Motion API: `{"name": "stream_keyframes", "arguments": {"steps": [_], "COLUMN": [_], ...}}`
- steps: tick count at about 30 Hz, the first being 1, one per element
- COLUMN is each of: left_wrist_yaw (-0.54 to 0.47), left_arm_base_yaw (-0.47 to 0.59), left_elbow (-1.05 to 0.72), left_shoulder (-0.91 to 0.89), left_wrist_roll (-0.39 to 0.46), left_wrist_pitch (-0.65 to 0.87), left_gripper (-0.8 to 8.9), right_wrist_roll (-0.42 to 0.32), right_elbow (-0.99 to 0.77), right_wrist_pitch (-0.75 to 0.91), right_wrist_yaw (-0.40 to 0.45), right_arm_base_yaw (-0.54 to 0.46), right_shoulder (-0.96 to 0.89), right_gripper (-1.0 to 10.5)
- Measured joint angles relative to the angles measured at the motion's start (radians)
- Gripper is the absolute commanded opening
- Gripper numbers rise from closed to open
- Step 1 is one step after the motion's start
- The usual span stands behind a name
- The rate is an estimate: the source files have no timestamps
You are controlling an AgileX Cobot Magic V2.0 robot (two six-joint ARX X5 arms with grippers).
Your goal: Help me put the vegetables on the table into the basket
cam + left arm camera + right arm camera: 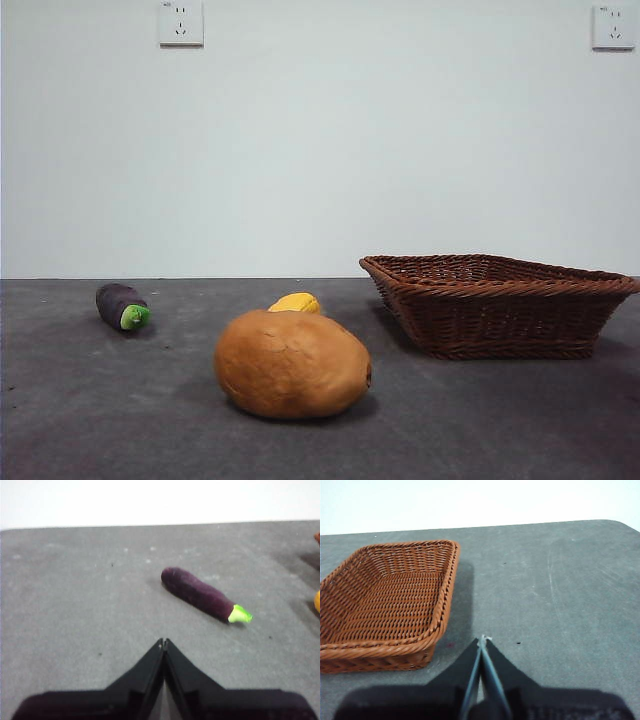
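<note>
1. Both sets of fingers are pressed together and hold nothing; left fingers [163,642] hang above bare worktop [90,420], right fingers [482,641] just beside the basket [390,605].
2. Eggplant [199,594] lies a little ahead of the left fingers, long axis slanted across their line, green cap away from the stubby purple end; in the front view the eggplant [122,306] sits far left, so the left arm looks nearer to it.
3. Potato [292,363] is near centre, big, brown, smooth and oval; yellow piece [296,302] peeks out just behind it, small and lumpy.
4. Basket [497,305] stands right, empty, shallow, woven wicker with flared sides; all three vegetables are still on the matte grey worktop.
</note>
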Motion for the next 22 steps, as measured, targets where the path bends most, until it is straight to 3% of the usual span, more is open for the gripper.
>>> {"name": "stream_keyframes", "arguments": {"steps": [7,17,22], "left_wrist_yaw": [0.000,0.000,0.024], "left_arm_base_yaw": [0.000,0.000,0.000], "left_elbow": [0.000,0.032,0.140], "left_shoulder": [0.002,0.024,0.077], "left_wrist_roll": [0.000,-0.066,-0.090], "left_wrist_pitch": [0.000,0.016,0.031], "left_gripper": [-0.06,-0.06,-0.06], "right_wrist_roll": [0.027,0.281,0.328], "right_elbow": [0.000,0.011,0.090], "right_wrist_pitch": [0.000,0.051,0.057], "right_wrist_yaw": [-0.001,-0.009,-0.005], "right_arm_base_yaw": [0.000,0.000,0.000], "right_shoulder": [0.000,0.000,0.039], "right_gripper": [0.0,-0.1,-0.1]}}
